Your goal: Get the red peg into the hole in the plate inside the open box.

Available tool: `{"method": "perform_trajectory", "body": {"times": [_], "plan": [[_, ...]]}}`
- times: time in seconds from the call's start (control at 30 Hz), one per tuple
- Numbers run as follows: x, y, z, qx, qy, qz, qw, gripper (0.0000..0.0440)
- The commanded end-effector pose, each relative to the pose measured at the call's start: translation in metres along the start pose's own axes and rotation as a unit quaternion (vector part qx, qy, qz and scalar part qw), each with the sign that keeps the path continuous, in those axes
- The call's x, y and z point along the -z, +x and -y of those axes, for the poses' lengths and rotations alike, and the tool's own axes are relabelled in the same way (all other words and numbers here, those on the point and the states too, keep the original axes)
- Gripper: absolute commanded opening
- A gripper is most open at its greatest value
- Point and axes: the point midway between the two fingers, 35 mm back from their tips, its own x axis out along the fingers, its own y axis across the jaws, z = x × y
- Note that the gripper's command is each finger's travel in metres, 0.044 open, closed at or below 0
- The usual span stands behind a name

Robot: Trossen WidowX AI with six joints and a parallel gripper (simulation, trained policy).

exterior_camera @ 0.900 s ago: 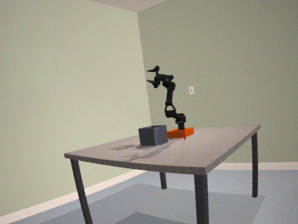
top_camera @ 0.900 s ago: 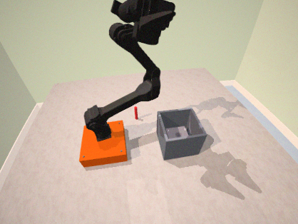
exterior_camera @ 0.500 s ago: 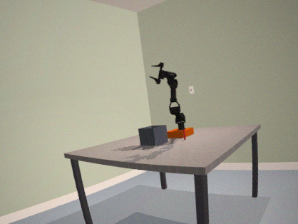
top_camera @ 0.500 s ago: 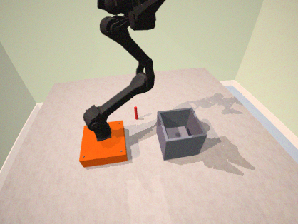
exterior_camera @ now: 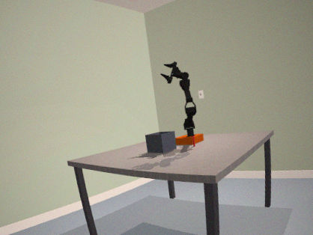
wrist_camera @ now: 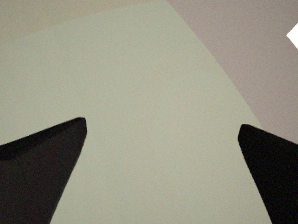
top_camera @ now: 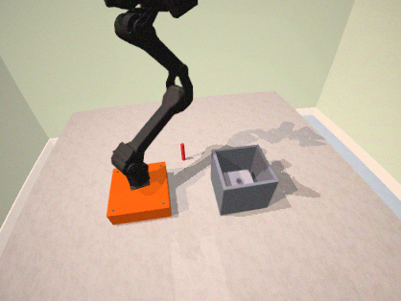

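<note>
passable from above into open-topped gray box, down to plate; blocked sideways by walls. reachable from overhead at upright red peg, near orange base block, apart from box.

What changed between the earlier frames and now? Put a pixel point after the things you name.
The arm has swung its gripper point(exterior_camera: 163, 70) point(wrist_camera: 164, 129) up and back, away from the box point(top_camera: 248, 196) point(exterior_camera: 160, 142). Nothing was grasped. The red peg point(top_camera: 182, 151) point(exterior_camera: 194, 141), box and orange base point(top_camera: 139, 206) point(exterior_camera: 184, 141) stayed put.
</note>
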Motion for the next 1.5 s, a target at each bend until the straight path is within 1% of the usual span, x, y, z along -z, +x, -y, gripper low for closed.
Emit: {"method": "perform_trajectory", "body": {"times": [0.0, 0.17, 0.33, 0.5, 0.7, 0.87, 1.07, 1.27, 1.47], "plan": [[0.004, -0.003, 0.012, 0.006, 0.06, 0.016, 0.998, 0.044], [0.011, -0.006, 0.025, 0.009, 0.144, 0.036, 0.989, 0.044], [0.02, -0.008, 0.037, 0.008, 0.227, 0.053, 0.972, 0.044], [0.031, -0.007, 0.045, 0.004, 0.31, 0.068, 0.948, 0.044], [0.044, -0.004, 0.053, -0.005, 0.406, 0.08, 0.911, 0.044], [0.056, 0.0, 0.056, -0.017, 0.482, 0.087, 0.872, 0.044], [0.07, 0.008, 0.055, -0.034, 0.569, 0.088, 0.817, 0.044], [0.081, 0.017, 0.051, -0.056, 0.648, 0.087, 0.754, 0.044], [0.089, 0.028, 0.043, -0.082, 0.72, 0.078, 0.684, 0.044]]}}
